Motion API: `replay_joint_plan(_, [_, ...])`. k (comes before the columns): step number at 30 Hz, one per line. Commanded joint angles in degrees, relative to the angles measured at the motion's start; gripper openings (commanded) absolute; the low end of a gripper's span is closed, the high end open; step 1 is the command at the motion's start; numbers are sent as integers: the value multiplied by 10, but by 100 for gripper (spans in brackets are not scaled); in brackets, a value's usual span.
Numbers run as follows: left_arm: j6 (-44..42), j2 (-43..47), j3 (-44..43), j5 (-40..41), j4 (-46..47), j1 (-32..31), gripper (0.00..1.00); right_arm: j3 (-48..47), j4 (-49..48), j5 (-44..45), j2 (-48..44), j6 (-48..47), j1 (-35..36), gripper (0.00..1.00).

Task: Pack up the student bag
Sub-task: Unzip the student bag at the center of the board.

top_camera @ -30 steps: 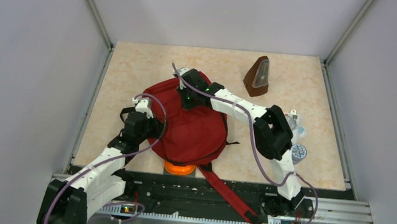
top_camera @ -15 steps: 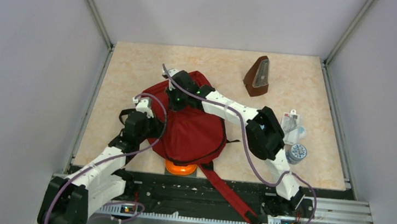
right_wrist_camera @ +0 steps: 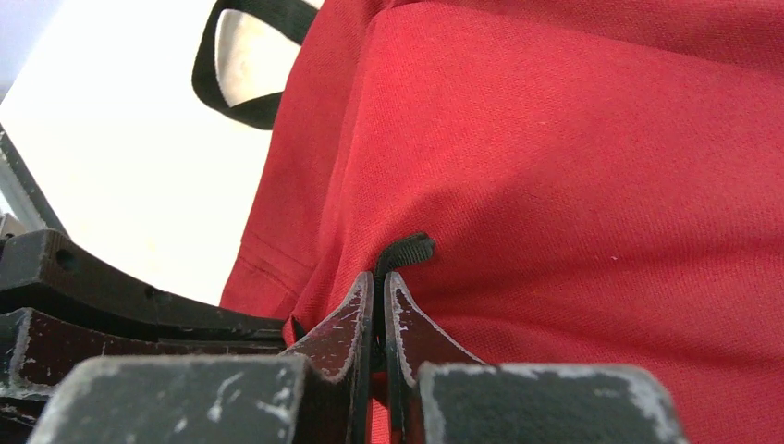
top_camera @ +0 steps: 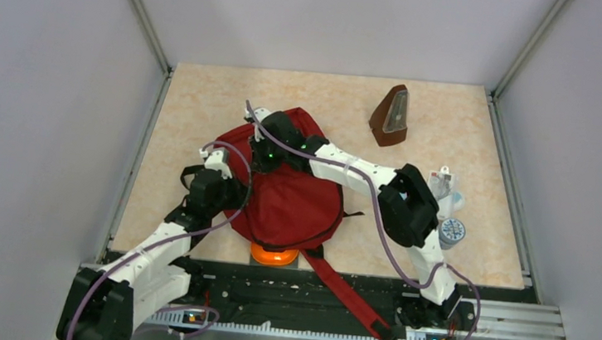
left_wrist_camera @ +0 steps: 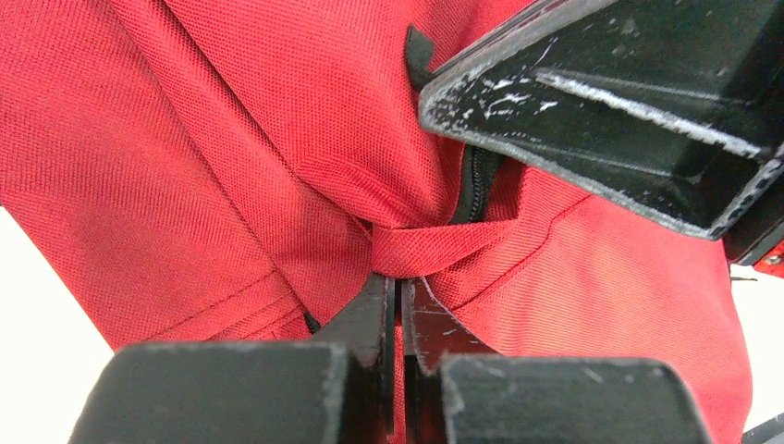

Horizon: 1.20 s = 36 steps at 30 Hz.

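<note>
The student bag (top_camera: 294,203), a dark-red fabric backpack, lies in the middle of the table. My left gripper (top_camera: 238,187) is at its left edge, shut on a fold of red webbing (left_wrist_camera: 434,250) beside the black zipper (left_wrist_camera: 476,190). Its jaws (left_wrist_camera: 400,282) pinch red fabric between them. My right gripper (top_camera: 264,156) is on the bag's upper left, right next to the left one. It (right_wrist_camera: 379,277) is shut on the black zipper pull tab (right_wrist_camera: 411,248). The bag's inside is hidden.
A brown metronome (top_camera: 391,116) stands at the back right. A small packaged item (top_camera: 443,186) and a round blue-white tin (top_camera: 452,231) lie at the right edge. An orange object (top_camera: 273,256) peeks from under the bag's near side. A long red strap (top_camera: 348,295) trails over the near rail.
My right gripper has moved left along the bag's top edge with the zipper pull, ending close to the left gripper. The left arm has stayed put.
</note>
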State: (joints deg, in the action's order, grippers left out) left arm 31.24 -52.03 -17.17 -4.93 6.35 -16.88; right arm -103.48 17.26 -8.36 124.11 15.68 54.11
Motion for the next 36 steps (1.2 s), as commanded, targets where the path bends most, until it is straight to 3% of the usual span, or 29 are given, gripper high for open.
replay_joint_plan(1, [-8, 1, -12, -63, 72, -5, 0, -25, -41, -58, 10, 10, 34, 0])
replay_joint_plan(14, [0, -13, -17, -93, 115, -5, 0, -8, -75, -57, -8, 36, 63, 0])
replay_joint_plan(19, [-8, -20, -23, -88, 97, -5, 0, -29, -54, -28, -29, 25, 63, 0])
replay_joint_plan(27, [21, -48, -44, -92, 142, -20, 0, -15, -17, -3, -37, 13, 63, 0])
replay_joint_plan(28, [22, -50, -49, -92, 140, -23, 0, -7, -13, 15, -45, 10, 62, 2])
replay_joint_plan(31, [21, -40, -53, -93, 128, -24, 3, 32, -4, 76, -90, 2, 56, 29])
replay_joint_plan(36, [17, 35, -49, -78, 42, -24, 29, 114, -7, 142, -188, -8, 37, 53])
